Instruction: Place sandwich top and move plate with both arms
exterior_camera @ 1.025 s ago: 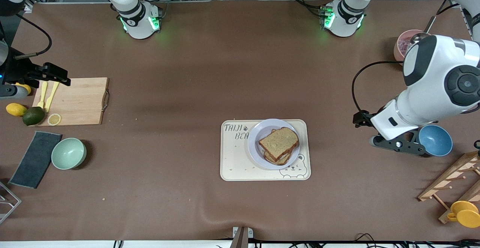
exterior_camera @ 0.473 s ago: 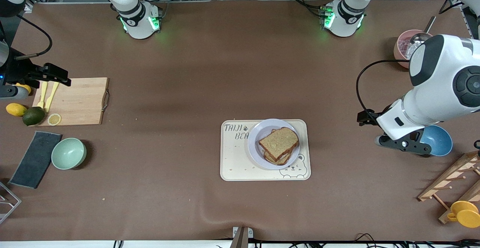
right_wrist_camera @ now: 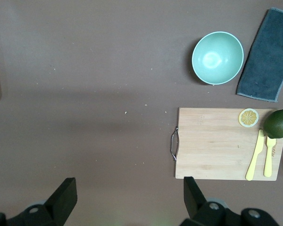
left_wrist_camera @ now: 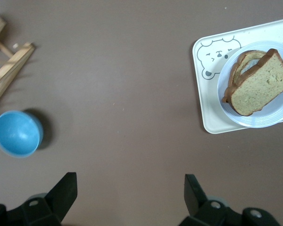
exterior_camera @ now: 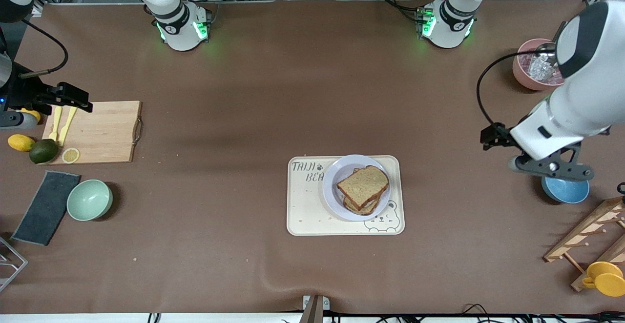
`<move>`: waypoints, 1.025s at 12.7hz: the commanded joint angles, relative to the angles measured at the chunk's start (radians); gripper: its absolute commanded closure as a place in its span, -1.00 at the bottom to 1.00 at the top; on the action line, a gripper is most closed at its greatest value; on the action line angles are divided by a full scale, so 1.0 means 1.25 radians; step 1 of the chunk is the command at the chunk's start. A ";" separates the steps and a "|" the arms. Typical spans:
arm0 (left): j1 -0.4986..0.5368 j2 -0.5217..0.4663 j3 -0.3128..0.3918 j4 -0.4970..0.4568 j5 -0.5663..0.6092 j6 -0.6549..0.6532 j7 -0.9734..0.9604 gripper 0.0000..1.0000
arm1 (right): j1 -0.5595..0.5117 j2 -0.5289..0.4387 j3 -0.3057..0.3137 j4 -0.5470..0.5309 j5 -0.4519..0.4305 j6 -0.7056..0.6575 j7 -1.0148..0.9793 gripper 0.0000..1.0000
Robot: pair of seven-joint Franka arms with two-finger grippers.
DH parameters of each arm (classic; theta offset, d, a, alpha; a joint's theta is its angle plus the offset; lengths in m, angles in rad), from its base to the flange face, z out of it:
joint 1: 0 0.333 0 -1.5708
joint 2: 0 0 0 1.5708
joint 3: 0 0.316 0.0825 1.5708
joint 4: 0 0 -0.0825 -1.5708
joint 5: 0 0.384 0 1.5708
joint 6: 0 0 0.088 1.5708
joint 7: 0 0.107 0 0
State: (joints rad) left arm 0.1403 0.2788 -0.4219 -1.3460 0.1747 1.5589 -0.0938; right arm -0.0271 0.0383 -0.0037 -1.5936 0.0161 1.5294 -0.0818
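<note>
The sandwich top (exterior_camera: 362, 186), a brown bread slice, lies on a stacked slice (exterior_camera: 362, 209) on the pale plate (exterior_camera: 333, 197). The plate sits on the cream bear tray (exterior_camera: 305, 215). My left gripper (exterior_camera: 552, 168) hangs in the air over the blue bowl (exterior_camera: 566, 190), well away from the plate. In the left wrist view its fingers are wide open and empty (left_wrist_camera: 129, 186) over bare table, with the sandwich top (left_wrist_camera: 262, 87) and plate (left_wrist_camera: 273, 123) far off. My right gripper (exterior_camera: 17, 118) waits above the cutting board's end, open and empty in the right wrist view (right_wrist_camera: 127, 188).
A wooden cutting board (exterior_camera: 97, 131) with yellow cutlery, a lemon slice and a green fruit, a mint bowl (exterior_camera: 89, 199) and a dark cloth (exterior_camera: 46, 207) lie toward the right arm's end. A pink bowl (exterior_camera: 534, 69), wooden rack (exterior_camera: 586, 235) and yellow cup (exterior_camera: 605, 278) lie toward the left arm's end.
My left arm has drawn away from the tray toward its own end of the table and risen. The sandwich, plate and right arm have not moved.
</note>
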 commanded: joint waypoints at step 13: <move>0.046 -0.140 0.016 -0.011 -0.031 -0.101 -0.087 -1.00 | -0.005 0.000 0.005 -0.004 -0.002 0.002 0.011 -1.00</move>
State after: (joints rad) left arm 0.1984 0.1332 -0.4010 -1.3453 0.1451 1.4467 -0.1810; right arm -0.0272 0.0396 -0.0038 -1.5941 0.0161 1.5306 -0.0818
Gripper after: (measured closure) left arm 0.000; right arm 0.000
